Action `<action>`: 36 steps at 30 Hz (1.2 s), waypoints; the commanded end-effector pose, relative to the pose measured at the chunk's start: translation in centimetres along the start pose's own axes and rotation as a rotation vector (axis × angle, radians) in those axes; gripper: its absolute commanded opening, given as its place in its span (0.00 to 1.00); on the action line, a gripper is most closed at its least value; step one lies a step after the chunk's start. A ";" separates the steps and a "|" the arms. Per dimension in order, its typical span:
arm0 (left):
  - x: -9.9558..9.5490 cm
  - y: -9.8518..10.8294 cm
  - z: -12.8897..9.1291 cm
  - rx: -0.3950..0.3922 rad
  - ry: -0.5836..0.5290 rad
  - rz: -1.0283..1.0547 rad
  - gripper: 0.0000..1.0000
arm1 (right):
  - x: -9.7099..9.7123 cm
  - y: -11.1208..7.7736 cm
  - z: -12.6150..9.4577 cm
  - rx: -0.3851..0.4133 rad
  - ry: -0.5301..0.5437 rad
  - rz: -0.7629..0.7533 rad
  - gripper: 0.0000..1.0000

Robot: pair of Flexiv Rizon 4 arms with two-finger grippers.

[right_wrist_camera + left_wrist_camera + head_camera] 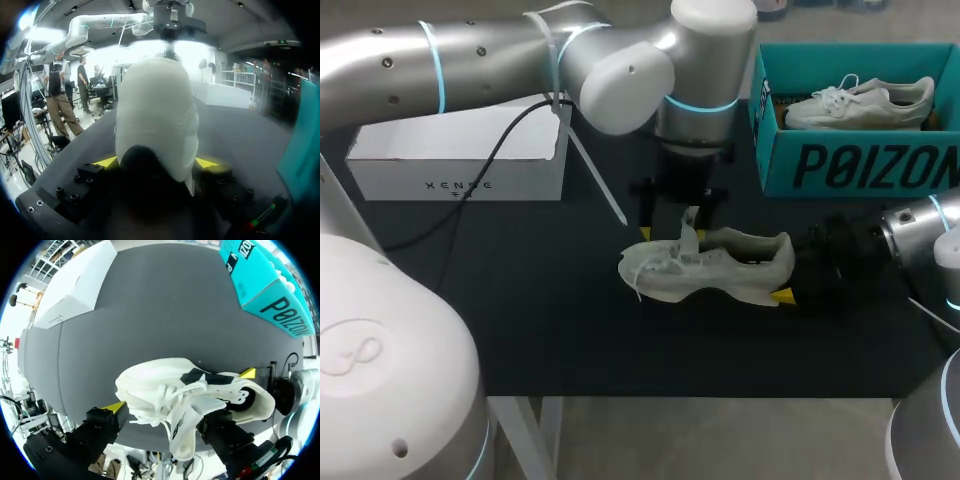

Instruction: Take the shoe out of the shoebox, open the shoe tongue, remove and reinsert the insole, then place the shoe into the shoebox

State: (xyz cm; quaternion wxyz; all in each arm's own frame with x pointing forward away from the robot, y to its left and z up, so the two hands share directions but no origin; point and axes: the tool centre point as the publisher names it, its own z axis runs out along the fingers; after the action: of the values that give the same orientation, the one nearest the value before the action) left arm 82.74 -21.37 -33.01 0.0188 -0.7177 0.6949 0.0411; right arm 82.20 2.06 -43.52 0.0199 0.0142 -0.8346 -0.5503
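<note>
Shoe (pixel 715 268): white, upright at the middle of the black table (pixel 540 300), toe to 9 o'clock.
Left gripper (pixel 680 205): we hover above the raised tongue (pixel 690 225), fingers spread wide.
Right gripper (pixel 157 161): from 3 o'clock, our two yellow tips clamp the heel (pixel 155 120).
Shoebox (pixel 850 165): teal, at 1 o'clock, holding a second shoe (pixel 860 103).

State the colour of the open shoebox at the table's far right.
Teal cardboard shoebox with dark lettering; clearest in the head view.
</note>
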 end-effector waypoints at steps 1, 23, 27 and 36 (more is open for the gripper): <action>-0.8 0.4 -2.7 0.038 0.024 0.045 1.00 | -0.1 -0.4 0.4 0.003 -0.001 0.002 0.00; -0.9 3.2 -8.1 0.100 -0.084 1.079 1.00 | -0.1 -0.4 0.4 0.003 -0.001 0.002 0.00; -0.9 3.2 -8.1 0.100 -0.084 1.079 1.00 | -0.1 -0.4 0.4 0.003 -0.001 0.002 0.00; -0.2 2.1 -10.5 0.140 -0.205 1.303 1.00 | -0.1 -0.4 0.4 0.003 -0.001 0.002 0.00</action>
State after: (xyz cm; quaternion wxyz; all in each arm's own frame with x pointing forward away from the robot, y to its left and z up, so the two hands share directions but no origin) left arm 81.05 -21.33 -23.33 0.0757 -0.2261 0.9705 0.0367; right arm 82.21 2.05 -43.52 0.0199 0.0141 -0.8347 -0.5502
